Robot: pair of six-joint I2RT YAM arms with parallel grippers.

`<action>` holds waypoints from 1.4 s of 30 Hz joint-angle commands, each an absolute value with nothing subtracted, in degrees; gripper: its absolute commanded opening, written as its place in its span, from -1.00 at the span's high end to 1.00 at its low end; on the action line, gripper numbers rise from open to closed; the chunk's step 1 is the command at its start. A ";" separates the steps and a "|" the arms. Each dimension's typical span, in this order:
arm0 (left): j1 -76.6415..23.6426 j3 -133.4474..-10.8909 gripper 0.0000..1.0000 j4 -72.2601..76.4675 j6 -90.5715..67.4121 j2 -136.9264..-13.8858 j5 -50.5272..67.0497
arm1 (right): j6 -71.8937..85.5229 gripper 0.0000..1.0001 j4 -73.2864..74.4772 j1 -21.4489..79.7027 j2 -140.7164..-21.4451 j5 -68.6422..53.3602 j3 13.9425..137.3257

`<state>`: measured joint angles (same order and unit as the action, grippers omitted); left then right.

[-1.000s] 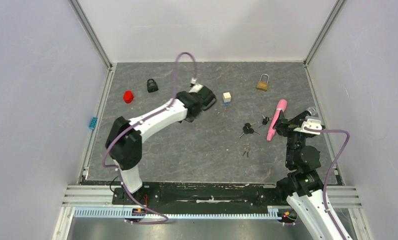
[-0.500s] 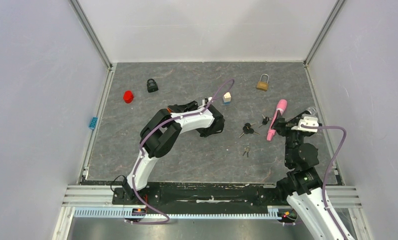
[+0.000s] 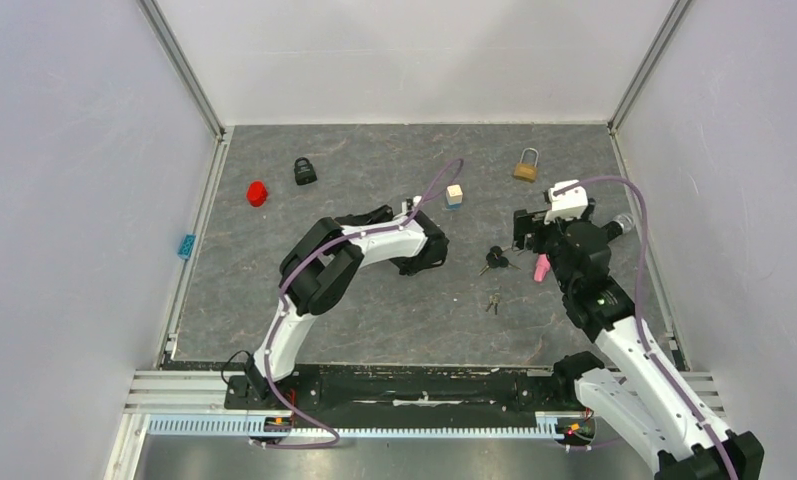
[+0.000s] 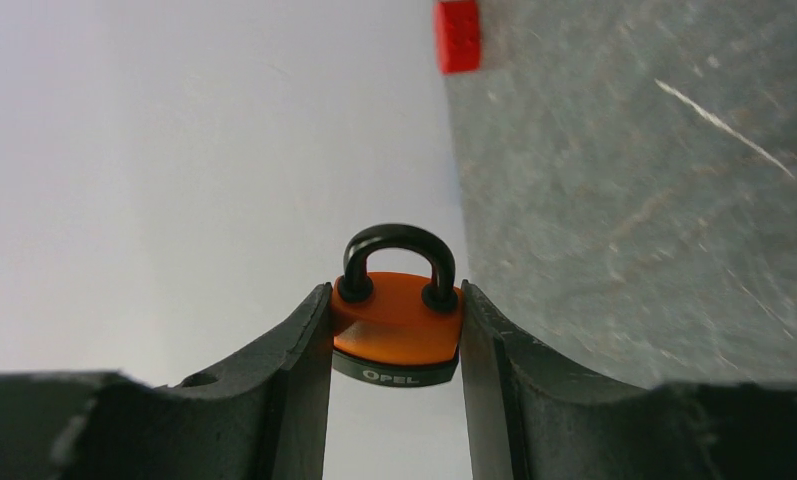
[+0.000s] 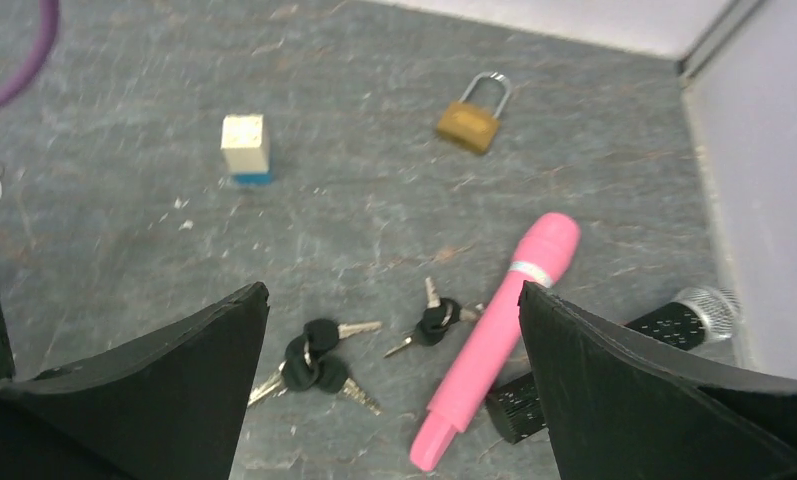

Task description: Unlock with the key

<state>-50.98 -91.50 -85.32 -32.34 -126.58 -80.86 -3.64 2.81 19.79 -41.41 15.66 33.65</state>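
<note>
- Grey slate-patterned tabletop (image 3: pixel 374 300) lay beneath both arms.
- Our left gripper (image 4: pixel 396 296) clamped 1 orange padlock with black shackle (image 4: pixel 399 335).
- Our right gripper (image 5: pixel 391 292) gaped wide near 2 black-headed metal key bunches (image 5: pixel 314 368).

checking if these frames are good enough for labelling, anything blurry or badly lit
Left wrist view: the orange padlock in the left claw is sharp, its lettering readable, but the table behind is smeared and the red block soft. Right wrist view: mildly soft overall, yet the keys and brass padlock are recognisable. Top external view: evenly lit, crisp, only faint shadows, no glare.
</note>
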 commanded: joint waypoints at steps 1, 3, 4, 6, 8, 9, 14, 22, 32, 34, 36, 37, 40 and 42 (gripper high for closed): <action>-49.69 -82.79 0.95 -62.00 -15.01 -115.01 -68.73 | -2.70 -0.96 6.27 20.13 -43.28 8.64 36.23; -48.91 -80.46 0.96 -55.28 -10.65 -110.70 -62.36 | -2.81 -0.96 6.33 20.14 -43.67 8.13 36.13; -48.51 -80.48 0.96 -54.67 -10.38 -109.84 -61.27 | -2.81 -0.96 6.36 20.13 -43.92 7.73 36.20; -47.60 -81.63 0.96 -55.23 -10.28 -110.26 -59.70 | -2.65 -0.96 6.48 20.13 -44.69 7.17 36.55; -47.30 -82.45 0.95 -56.60 -11.41 -111.50 -59.01 | -2.47 -0.96 6.50 20.13 -45.76 6.76 37.03; -47.15 -82.68 0.95 -56.99 -12.36 -112.15 -57.92 | -2.46 -0.96 6.66 20.13 -46.27 6.72 37.24; -45.43 -81.44 0.95 -55.73 -16.28 -112.83 -49.38 | -1.72 -0.96 7.80 20.16 -48.96 7.89 37.99; -40.91 -82.00 0.96 -56.43 -23.83 -113.11 -39.24 | 4.53 -0.96 11.35 20.06 -59.41 14.92 41.25; -36.40 -77.71 0.95 -54.24 -30.71 -112.32 -28.56 | 8.64 -0.90 10.47 10.84 -77.07 13.65 46.34; -36.22 -76.77 0.95 -53.23 -31.40 -111.79 -27.37 | 8.76 -0.82 8.87 9.24 -79.83 11.93 47.14; -35.91 -75.67 0.92 -51.85 -31.96 -111.36 -25.56 | 8.82 -0.69 7.98 7.76 -83.04 9.94 48.66; -35.65 -75.32 0.90 -51.49 -32.49 -111.20 -24.83 | 8.80 -0.62 7.79 7.36 -84.69 9.52 49.56; -35.19 -74.00 0.83 -50.76 -33.92 -110.55 -23.63 | 8.57 -0.44 7.59 6.64 -89.03 8.98 51.43; -34.98 -73.14 0.74 -49.87 -34.45 -109.88 -22.35 | 8.45 -0.33 7.30 6.38 -91.38 8.56 52.14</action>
<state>-35.66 -75.40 -53.74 -29.28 -111.79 -27.38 7.99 10.13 6.92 -88.12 10.52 48.75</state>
